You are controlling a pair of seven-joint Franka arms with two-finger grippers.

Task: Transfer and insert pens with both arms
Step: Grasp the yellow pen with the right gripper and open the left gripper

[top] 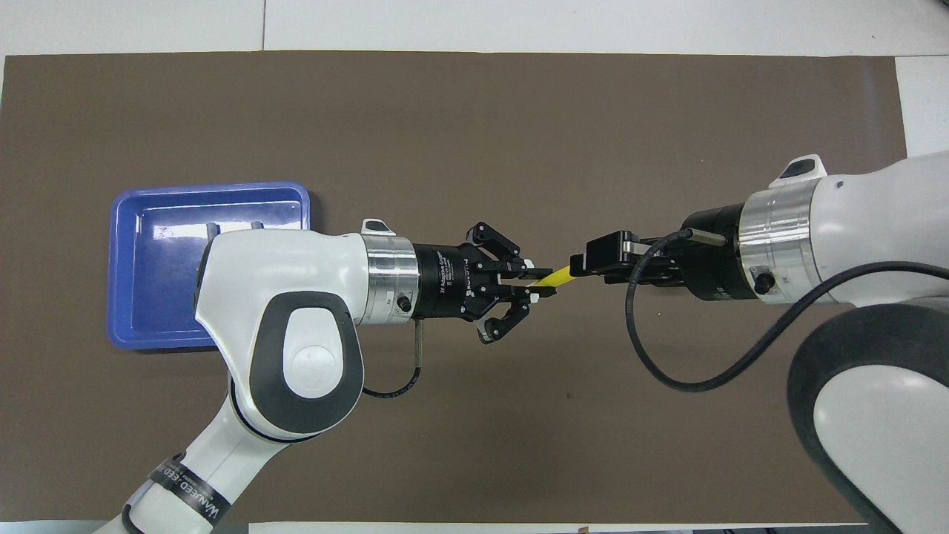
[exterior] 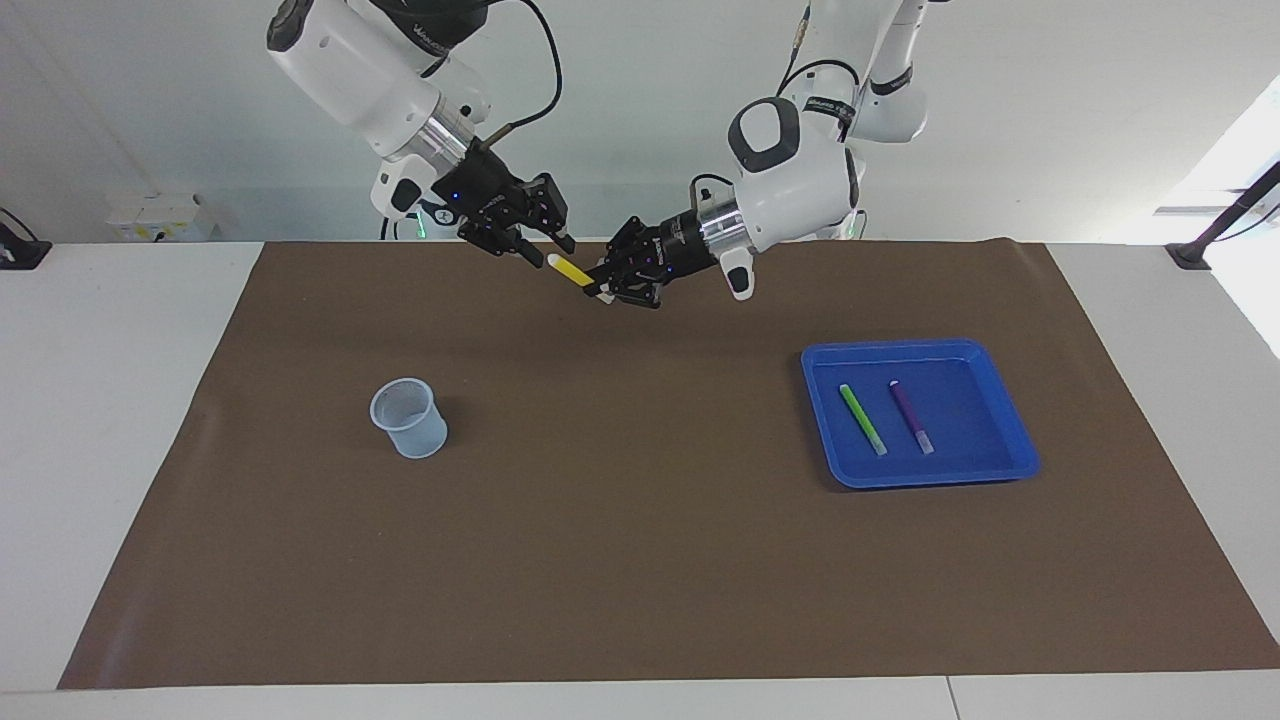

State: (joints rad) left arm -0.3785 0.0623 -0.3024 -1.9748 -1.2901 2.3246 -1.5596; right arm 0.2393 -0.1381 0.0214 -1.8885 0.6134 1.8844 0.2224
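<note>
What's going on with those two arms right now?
Left gripper shut on yellow pen, held mid-air. Right gripper at pen's free end. Cup waiting, path clear.

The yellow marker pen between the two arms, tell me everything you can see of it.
The slim yellow marker pen has a bright yellow barrel that looks like plastic. It hangs in the air over the brown table mat, tilted, near the robots' edge. The left gripper is shut on one end. Its free end reaches the right gripper, whose body covers that tip from above.
</note>
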